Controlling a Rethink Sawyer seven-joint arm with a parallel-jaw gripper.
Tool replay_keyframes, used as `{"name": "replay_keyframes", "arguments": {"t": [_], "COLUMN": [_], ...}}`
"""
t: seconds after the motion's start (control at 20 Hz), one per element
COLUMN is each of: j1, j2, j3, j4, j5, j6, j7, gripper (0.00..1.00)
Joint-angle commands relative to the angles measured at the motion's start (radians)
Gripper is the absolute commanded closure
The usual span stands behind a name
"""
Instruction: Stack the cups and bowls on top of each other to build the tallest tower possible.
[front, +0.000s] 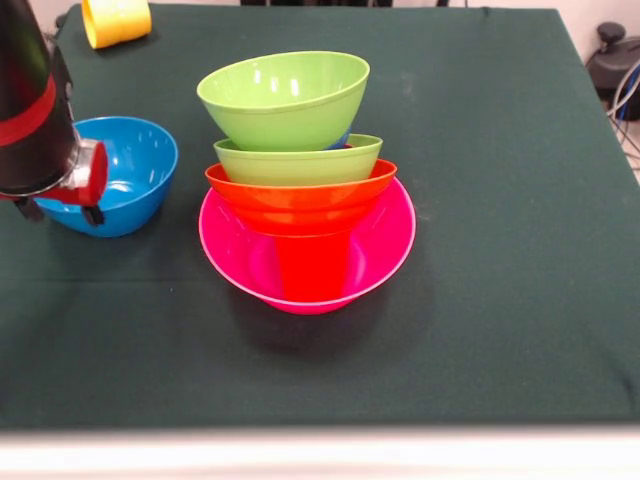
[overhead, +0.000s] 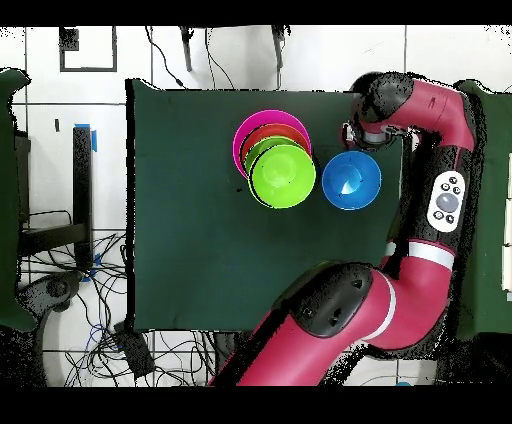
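The tower stands mid-table: a wide pink bowl (front: 385, 250) (overhead: 240, 140) holds a red cup (front: 312, 268), with an orange bowl (front: 300, 200) and a lime green bowl (front: 298, 162) over it. A second lime green bowl (front: 283, 100) (overhead: 283, 175) sits tilted on top. A sliver of dark blue shows between the two green bowls. A light blue bowl (front: 130, 170) (overhead: 351, 180) stands upright left of the tower. My gripper (front: 62, 212) (overhead: 355, 140) hangs low at this bowl's rim, on the side nearer the front camera. A yellow cup (front: 115, 20) lies at the far left corner.
The dark green table cloth (front: 500, 300) stretches right of the tower and in front of it. The table's front edge (front: 320, 432) runs along the bottom. My arm (overhead: 440, 130) curves round the table's side in the overhead view.
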Motion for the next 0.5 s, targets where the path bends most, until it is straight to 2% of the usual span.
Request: {"name": "replay_keyframes", "arguments": {"t": [0.05, 0.2, 0.35, 0.5], "j1": [0.038, 0.030, 0.019, 0.022], "j2": [-0.058, -0.062, -0.096, -0.104], "j3": [-0.017, -0.008, -0.026, -0.037], "j4": [0.025, 0.052, 0.126, 0.144], "j5": [0.015, 0.053, 0.107, 0.139], "j6": [-0.006, -0.059, -0.109, -0.126], "j7": [0.111, 0.103, 0.121, 0.132], "gripper": [0.00, 0.00, 0.00, 0.00]}}
